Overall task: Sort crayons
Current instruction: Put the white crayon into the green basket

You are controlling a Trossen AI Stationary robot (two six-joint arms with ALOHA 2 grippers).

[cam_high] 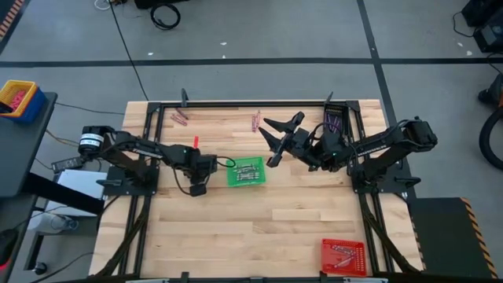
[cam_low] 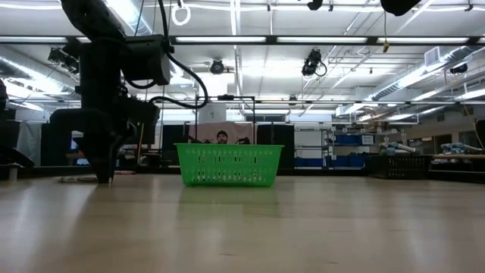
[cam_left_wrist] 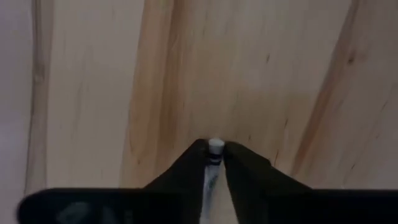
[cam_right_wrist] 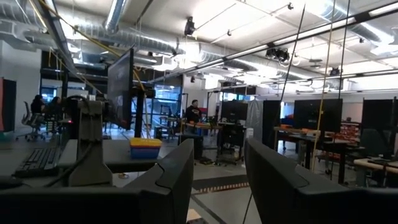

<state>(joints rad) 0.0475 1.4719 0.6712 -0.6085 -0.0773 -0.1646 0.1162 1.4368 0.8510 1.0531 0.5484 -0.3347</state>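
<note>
My left gripper points down at the wooden table just left of the green tray, its tips at the tabletop. It is shut on a pale crayon. My right gripper hangs open above the table's far middle, with nothing between its fingers. Loose crayons lie on the wood near the far edge: a reddish bunch, a pinkish bunch, purple ones and a single red one. Several crayons lie in the green tray. My left gripper pinches the pale crayon between its two fingers, coming from above and pointing down. The crayon's flat end shows just past the fingertips, close to the wood. Whether that end rests on the table I cannot tell.
A red tray with crayons stands at the near right corner. Black frame rails run along the table's far edge and sides. A blue and yellow bin sits off the table to the left. A person sits in the room behind.
</note>
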